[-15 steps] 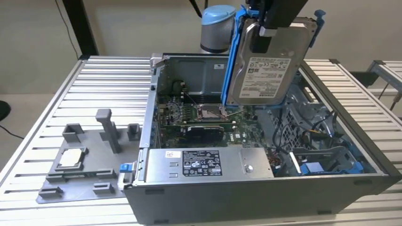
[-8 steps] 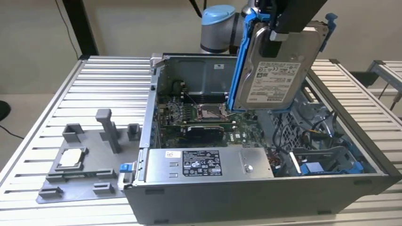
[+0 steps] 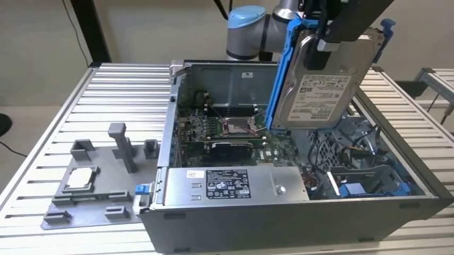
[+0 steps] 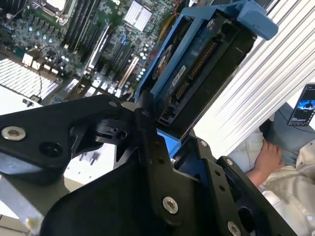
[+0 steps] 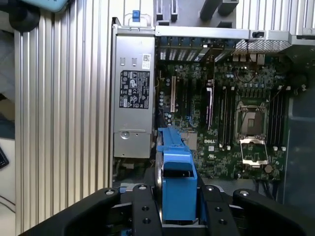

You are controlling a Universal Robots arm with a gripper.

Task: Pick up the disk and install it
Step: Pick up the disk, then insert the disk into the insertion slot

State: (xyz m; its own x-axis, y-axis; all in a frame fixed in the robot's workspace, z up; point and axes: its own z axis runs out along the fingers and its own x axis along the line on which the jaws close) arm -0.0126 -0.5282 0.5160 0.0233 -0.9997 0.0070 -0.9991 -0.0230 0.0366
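Disk (image 3: 320, 90) held aloft: the gripper (image 5: 178, 209) has its fingers (image 5: 142, 211) clenched on the drive's blue carrier and holds it on edge, with the label facing out in the exterior view. The pickup is done. Installation, judging by the clear gap between drive and machine, is not, since the disk touches nothing but the fingers. Directly below them lies the open case (image 3: 298, 215). It holds the board (image 3: 212, 139) with its bare socket (image 3: 236, 126), the grey supply box (image 3: 227, 186) along one wall, and a bay (image 3: 369, 180) of blue fittings and loose cables that appears unfilled. Well away from the fingers, outside the case, a grey tray (image 3: 106, 204) carries a small chip (image 3: 80, 178).
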